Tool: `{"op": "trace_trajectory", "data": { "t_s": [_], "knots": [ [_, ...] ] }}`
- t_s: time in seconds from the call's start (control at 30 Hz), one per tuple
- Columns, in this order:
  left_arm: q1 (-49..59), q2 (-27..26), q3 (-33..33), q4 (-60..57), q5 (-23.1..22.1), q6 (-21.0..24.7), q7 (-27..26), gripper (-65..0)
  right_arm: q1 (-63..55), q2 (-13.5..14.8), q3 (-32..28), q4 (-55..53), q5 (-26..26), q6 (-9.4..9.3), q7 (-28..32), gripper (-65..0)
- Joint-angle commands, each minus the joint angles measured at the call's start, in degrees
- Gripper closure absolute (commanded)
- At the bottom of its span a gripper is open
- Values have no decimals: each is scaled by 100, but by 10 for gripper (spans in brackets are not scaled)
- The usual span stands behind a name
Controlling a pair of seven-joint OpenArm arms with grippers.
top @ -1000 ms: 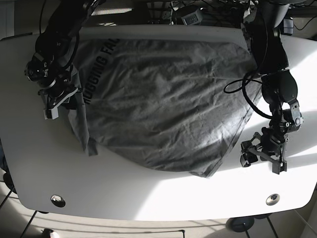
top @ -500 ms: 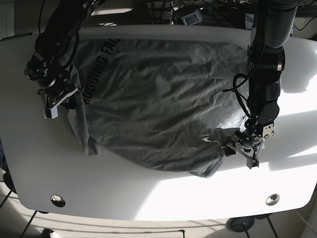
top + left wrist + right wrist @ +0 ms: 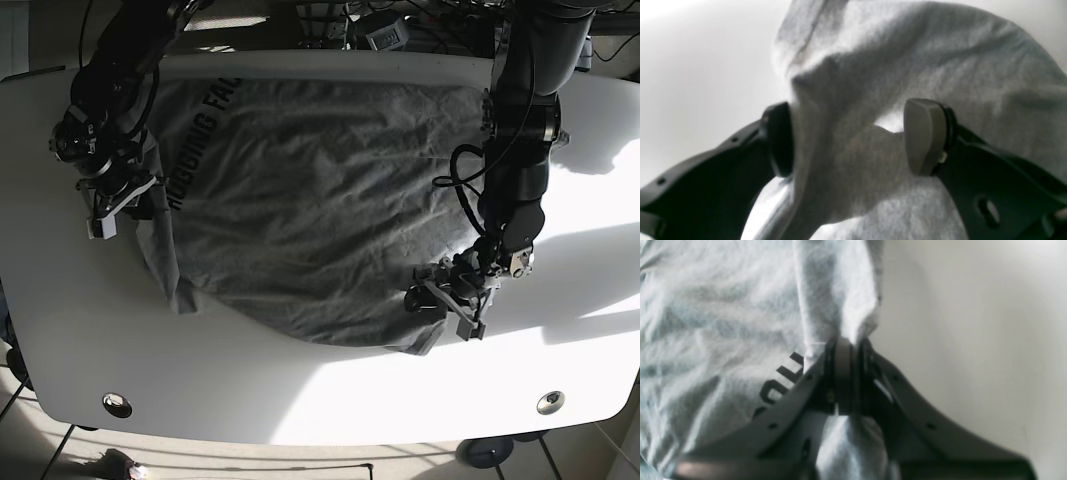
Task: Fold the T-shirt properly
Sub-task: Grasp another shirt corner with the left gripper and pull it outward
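A grey T-shirt with black lettering lies spread and wrinkled on the white table. My left gripper is over the shirt's lower right hem. In the left wrist view it is open, with a raised fold of grey cloth between the two fingers. My right gripper is at the shirt's left edge by the lettering. In the right wrist view it is shut on a pinched fold of the shirt.
The table has two round holes near its front edge, one at the left and one at the right. Cables and gear sit behind the table's back edge. Bright sunlight falls across the table's right side.
My left arm has swung in from the bare table right of the shirt onto its lower right hem, bunching the cloth there. My right arm has stayed put.
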Motion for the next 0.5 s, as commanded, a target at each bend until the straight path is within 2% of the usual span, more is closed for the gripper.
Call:
{"op": "trace_trajectory", "data": {
  "t_s": [0.03, 0.07, 0.1, 0.13, 0.17, 0.27, 0.33, 0.5],
  "knots": [
    [-73, 15, 10, 23, 53, -15, 259, -346, 93, 68, 6, 113, 107, 10, 126, -36],
    [-73, 15, 1, 23, 53, -15, 241, -260, 93, 68, 6, 113, 107, 10, 126, -36],
    [-73, 15, 19, 23, 61, -15, 241, -115, 93, 68, 6, 113, 107, 10, 126, -36],
    [-73, -3, 19, 40, 61, -15, 241, -31, 93, 68, 6, 113, 107, 10, 126, -35],
    [-73, -11, 19, 58, 61, -24, 250, 0, 93, 68, 6, 113, 107, 10, 135, -35],
    [-73, -152, -43, 128, 9, -41, 276, 0, 102, 68, 24, 113, 107, 10, 135, -33],
    [146, -310, -201, 673, -237, -50, 338, 0, 111, 68, 270, 156, 115, 10, 109, -21],
    [727, -636, -535, 2519, -580, -41, 1243, 0, 120, 103, 666, 165, 115, 10, 100, -21]
  ]
}}
